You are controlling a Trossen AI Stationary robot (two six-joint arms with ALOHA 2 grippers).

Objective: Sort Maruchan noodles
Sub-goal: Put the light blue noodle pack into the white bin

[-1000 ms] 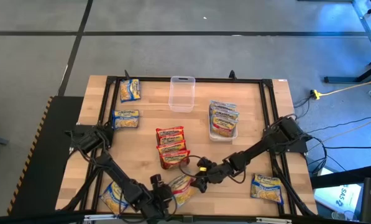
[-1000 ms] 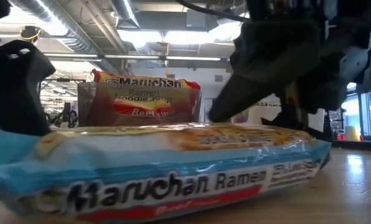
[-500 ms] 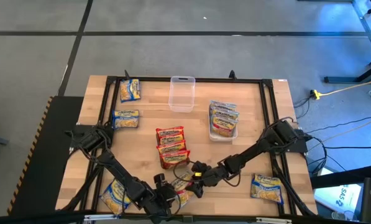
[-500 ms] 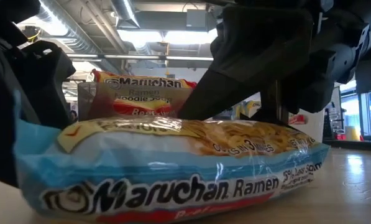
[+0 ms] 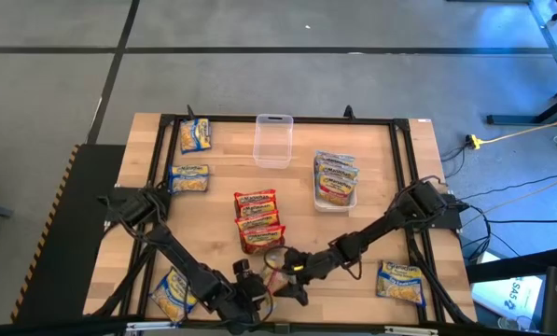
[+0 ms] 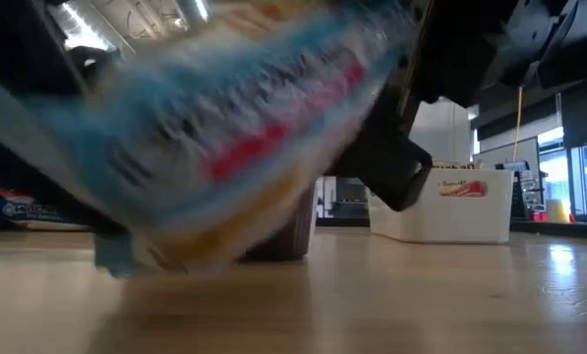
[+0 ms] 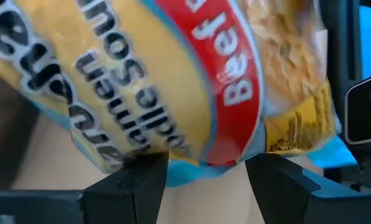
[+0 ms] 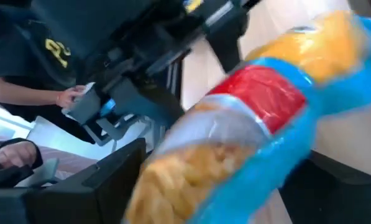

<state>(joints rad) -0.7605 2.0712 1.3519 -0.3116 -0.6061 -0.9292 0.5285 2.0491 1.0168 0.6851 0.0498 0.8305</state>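
Blue packet [image 6: 224, 128] lifted off near table edge, tilted, between both claws: left gripper [image 5: 252, 297] part open at one end, right gripper [image 5: 292, 273] on the other. Could tear or slip if pulled unevenly.

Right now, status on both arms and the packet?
Left gripper and right gripper both at the table's near edge, at one blue beef packet. Packet tilted, off the table. Red stack close behind.
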